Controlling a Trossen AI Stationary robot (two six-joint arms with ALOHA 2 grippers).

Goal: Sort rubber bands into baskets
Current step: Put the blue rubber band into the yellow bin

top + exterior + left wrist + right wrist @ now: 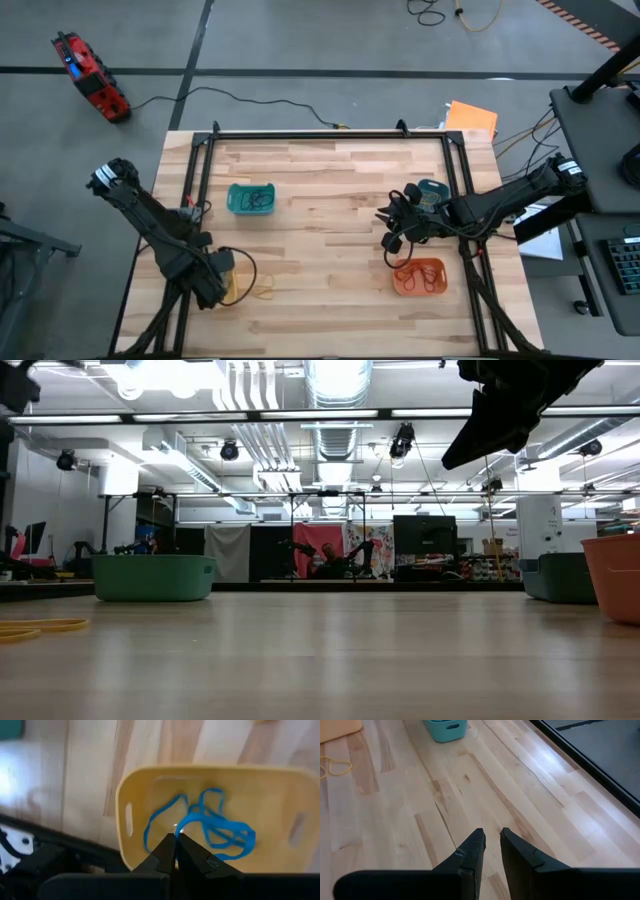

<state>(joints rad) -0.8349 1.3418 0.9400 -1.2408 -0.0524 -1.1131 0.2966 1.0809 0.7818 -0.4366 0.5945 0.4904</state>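
My left gripper (216,284) (175,845) hangs shut, pointing down, over the yellow basket (150,785) (233,291) at the table's near left. I make out a blue rubber band between its fingers. Blue rubber bands (215,827) lie tangled on that basket's floor. A yellow rubber band (263,292) (40,627) lies flat on the table beside it. My right gripper (392,226) (491,845) hovers above bare wood at the right, its fingers a little apart with nothing between them. The teal-green basket (250,198), the blue basket (432,190) and the orange basket (418,276) each hold bands.
A black frame (330,133) borders the table's far edge and sides. A black cable loop (246,262) curls near my left gripper. Bare wood lies between the teal-green basket and my right gripper. A flat orange sheet (472,117) sits past the far right corner.
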